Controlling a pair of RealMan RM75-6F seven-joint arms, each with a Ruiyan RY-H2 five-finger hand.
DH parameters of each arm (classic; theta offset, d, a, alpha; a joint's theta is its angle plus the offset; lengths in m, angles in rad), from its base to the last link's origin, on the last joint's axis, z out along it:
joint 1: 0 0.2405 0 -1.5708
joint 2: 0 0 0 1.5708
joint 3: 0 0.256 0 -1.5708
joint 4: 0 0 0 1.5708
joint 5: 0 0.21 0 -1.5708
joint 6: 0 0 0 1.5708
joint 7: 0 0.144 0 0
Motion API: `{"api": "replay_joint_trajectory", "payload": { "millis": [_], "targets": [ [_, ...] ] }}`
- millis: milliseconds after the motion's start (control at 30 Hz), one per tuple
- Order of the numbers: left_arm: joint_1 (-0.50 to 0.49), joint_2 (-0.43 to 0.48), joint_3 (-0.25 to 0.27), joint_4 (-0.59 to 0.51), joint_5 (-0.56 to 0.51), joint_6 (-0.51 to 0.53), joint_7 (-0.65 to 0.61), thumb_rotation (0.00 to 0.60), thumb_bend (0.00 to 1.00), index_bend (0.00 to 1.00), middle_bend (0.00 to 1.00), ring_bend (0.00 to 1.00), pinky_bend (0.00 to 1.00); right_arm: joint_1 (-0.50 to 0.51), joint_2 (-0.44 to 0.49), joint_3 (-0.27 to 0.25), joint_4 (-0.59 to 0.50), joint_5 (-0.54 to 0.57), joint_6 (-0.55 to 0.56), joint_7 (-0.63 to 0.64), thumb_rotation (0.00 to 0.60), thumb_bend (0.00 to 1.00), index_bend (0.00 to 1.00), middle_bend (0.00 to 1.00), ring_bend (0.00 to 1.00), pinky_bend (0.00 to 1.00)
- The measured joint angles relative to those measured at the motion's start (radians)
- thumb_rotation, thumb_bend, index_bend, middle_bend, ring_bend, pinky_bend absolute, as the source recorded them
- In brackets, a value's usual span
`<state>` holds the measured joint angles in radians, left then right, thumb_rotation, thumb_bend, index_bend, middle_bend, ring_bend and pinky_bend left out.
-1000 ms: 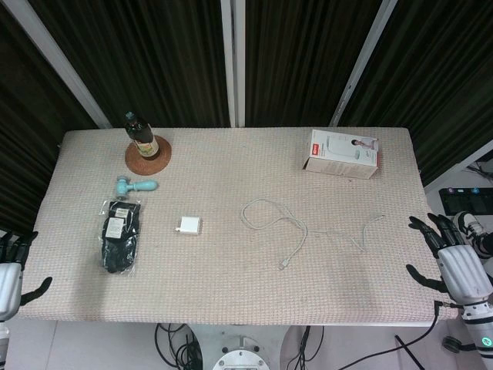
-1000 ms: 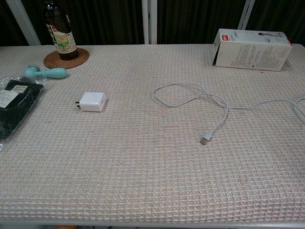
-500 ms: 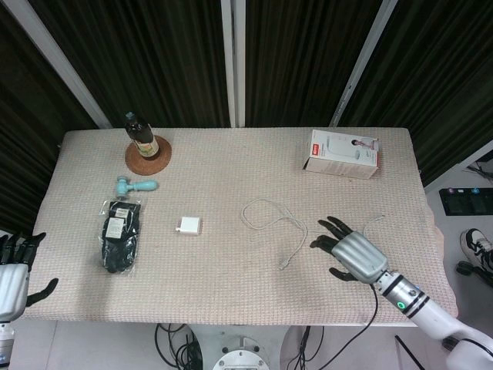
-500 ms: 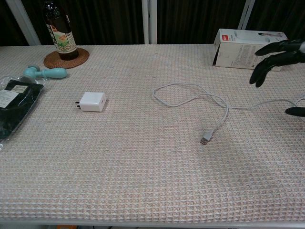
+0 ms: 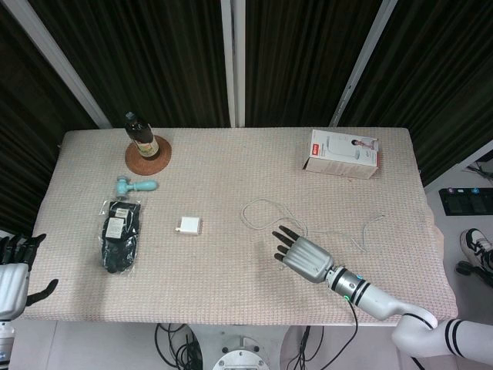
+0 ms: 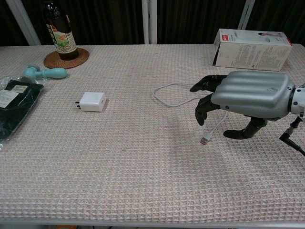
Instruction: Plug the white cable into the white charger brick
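Note:
The white charger brick [image 5: 188,225] [image 6: 92,101] lies flat left of the table's centre, prongs pointing left. The white cable [image 5: 266,200] [image 6: 177,85] loops across the middle, and its USB plug [image 6: 205,140] lies on the cloth just below my right hand. My right hand [image 5: 302,254] [image 6: 245,98] hovers palm down over the cable near that plug, fingers [image 6: 204,110] spread and holding nothing. It hides part of the cable. My left hand [image 5: 11,271] stays open off the table's front left corner, seen only in the head view.
A brown bottle [image 5: 140,136] [image 6: 59,29] stands on a round coaster at the back left. A teal tool [image 5: 135,185] [image 6: 45,72] and a black packet [image 5: 120,235] [image 6: 13,102] lie on the left. A white box [image 5: 343,153] [image 6: 251,49] sits at the back right.
My right hand has swept in from the table's right edge to the middle, now over the cable's plug end. The left hand, cable and brick have not moved.

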<state>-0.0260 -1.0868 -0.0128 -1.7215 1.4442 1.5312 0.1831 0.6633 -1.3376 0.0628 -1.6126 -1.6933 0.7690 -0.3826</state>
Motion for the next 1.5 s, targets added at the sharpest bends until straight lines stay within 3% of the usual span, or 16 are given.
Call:
{"api": "replay_joint_trajectory", "payload": {
  "millis": [533, 1500],
  "targets": [
    [-0.003, -0.009, -0.005, 0.018, -0.001, -0.017, -0.015, 0.6, 0.17, 0.13, 0.16, 0.03, 0.0, 0.016, -0.119, -0.037, 0.128, 0.029, 0.057, -0.047, 0.6, 0.3, 0.43, 0.33, 0.08, 0.01],
    [-0.002, -0.015, -0.006, 0.039, -0.002, -0.035, -0.037, 0.6, 0.17, 0.13, 0.15, 0.03, 0.0, 0.023, -0.177, -0.067, 0.167, 0.091, 0.099, -0.08, 0.6, 0.32, 0.47, 0.35, 0.1, 0.01]
  ]
}}
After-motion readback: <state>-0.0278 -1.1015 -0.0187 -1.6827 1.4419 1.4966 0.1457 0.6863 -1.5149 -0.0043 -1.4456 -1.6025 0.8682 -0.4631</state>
